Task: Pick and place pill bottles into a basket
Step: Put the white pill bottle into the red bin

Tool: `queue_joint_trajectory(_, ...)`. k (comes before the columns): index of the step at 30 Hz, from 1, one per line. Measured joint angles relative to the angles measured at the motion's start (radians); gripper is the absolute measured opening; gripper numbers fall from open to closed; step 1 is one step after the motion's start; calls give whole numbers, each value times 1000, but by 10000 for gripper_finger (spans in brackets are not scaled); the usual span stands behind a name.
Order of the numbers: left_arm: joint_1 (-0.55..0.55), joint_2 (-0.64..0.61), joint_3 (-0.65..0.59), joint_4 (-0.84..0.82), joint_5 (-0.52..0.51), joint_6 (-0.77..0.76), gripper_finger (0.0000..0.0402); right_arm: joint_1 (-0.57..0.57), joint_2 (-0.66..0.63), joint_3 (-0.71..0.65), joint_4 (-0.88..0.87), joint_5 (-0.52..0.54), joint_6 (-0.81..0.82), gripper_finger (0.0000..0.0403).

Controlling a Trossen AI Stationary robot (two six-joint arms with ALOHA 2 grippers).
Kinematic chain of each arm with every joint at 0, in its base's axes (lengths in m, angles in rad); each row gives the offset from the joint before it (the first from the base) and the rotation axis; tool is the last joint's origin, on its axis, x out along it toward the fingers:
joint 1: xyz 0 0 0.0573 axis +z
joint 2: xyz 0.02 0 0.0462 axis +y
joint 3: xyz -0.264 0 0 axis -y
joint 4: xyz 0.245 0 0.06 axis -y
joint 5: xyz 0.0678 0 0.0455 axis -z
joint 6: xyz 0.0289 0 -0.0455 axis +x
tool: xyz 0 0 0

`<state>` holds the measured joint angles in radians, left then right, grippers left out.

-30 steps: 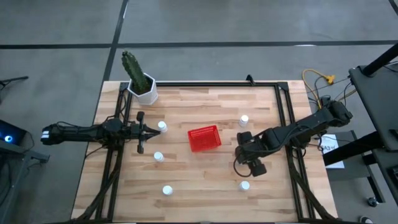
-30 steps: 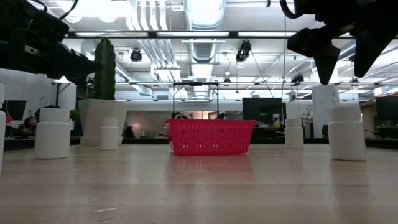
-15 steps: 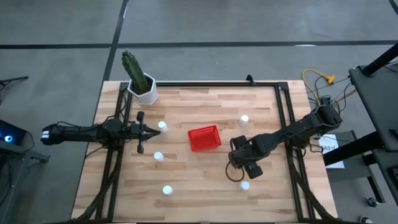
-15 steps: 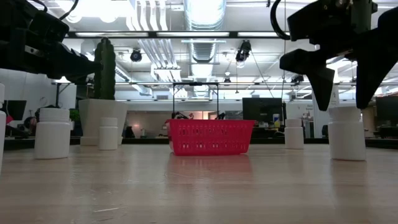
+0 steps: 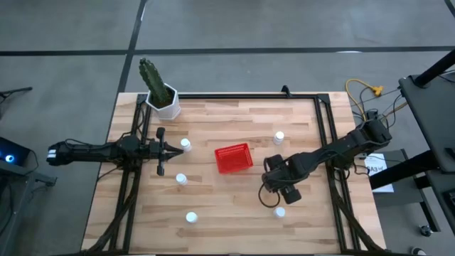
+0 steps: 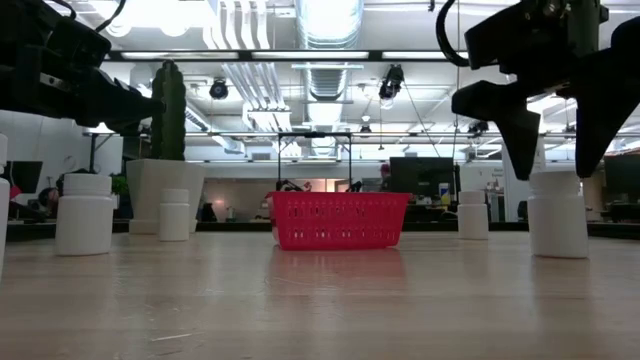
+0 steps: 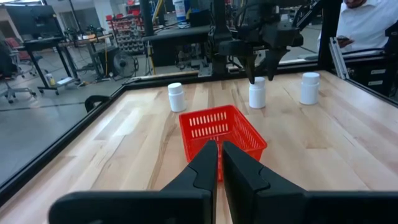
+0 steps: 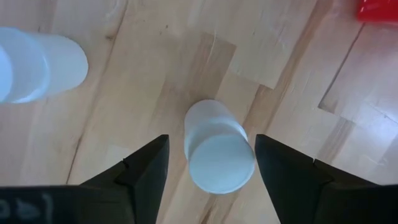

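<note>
Right gripper (image 8: 210, 163), jaws spread, hangs above an upright pill bottle (image 8: 217, 149) on the counter (image 5: 234, 199), near-right of the empty basket (image 5: 234, 158). The bottle looks light, rigid and smooth; grasp across its body. Left gripper (image 7: 219, 163) waits at left, jaws pressed together.

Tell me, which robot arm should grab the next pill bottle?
Probably the right. Its gripper hangs open right above a pill bottle, one finger on each side. The left gripper is shut and waits beside another bottle, away from this one.
</note>
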<state>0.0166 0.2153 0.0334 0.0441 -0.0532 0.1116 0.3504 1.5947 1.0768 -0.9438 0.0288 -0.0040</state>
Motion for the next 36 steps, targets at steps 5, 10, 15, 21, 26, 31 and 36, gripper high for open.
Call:
queue_joint_trajectory(5,0,0,0,0,0,0,5,-2,12,-8,-1,1,-3,224)
queue_joint_trajectory(10,0,0,0,0,0,0,5,-16,11,-26,1,2,-10,223)
queue_joint_trajectory(15,0,0,0,0,0,0,5,-22,5,-48,13,2,-19,222)
queue_joint_trajectory(21,0,0,0,0,0,0,5,-24,2,-55,21,2,-19,209)
queue_joint_trajectory(26,0,0,0,0,0,0,5,-24,2,-58,36,1,-18,195)
queue_joint_trajectory(31,0,0,0,0,0,0,5,-24,2,-58,42,1,-22,188)
queue_joint_trajectory(36,0,0,0,0,0,0,5,-24,2,-58,44,0,-23,186)
